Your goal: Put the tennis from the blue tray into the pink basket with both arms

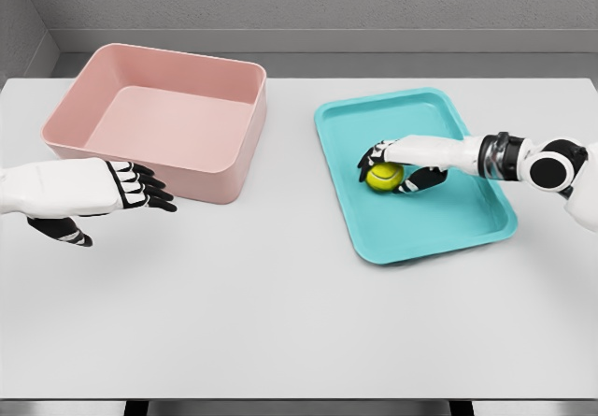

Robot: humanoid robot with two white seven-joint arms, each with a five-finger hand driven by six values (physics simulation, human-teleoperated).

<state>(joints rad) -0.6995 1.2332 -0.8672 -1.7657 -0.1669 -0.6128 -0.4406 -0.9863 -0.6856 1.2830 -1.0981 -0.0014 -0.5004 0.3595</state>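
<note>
Right hand (391, 167) is curled around the tennis ball (384, 177), fingers on its far side and thumb on its near side. Looks like a grasp, but I can't tell if it's firm yet. The ball sits low in the blue tray (467, 220), left of the tray's middle, and looks to rest on the tray floor, so nothing has been lifted. Left hand (107, 192) hovers with fingers extended and holding nothing, well left of the tray and just in front of the near wall of the pink basket (220, 79). The basket itself is left of the tray, apart from it, on the table (299, 322)

Risks from here, my read:
- Pinch looks shallow and off to one side. A round ball can squirt out as the fingers tighten and roll along the tray floor, likely toward the tray's right end
- If the hand lifts too low, the ball or fingers may clip the tray's left rim and drag or tip the tray
- Task wants both arms, so a handover is probably due between tray and basket. Left hand is open but far from the tray, and bad timing there drops the ball onto the table, where it rolls off
- Basket's right wall is tall, so a low carry bumps it instead of clearing
</note>
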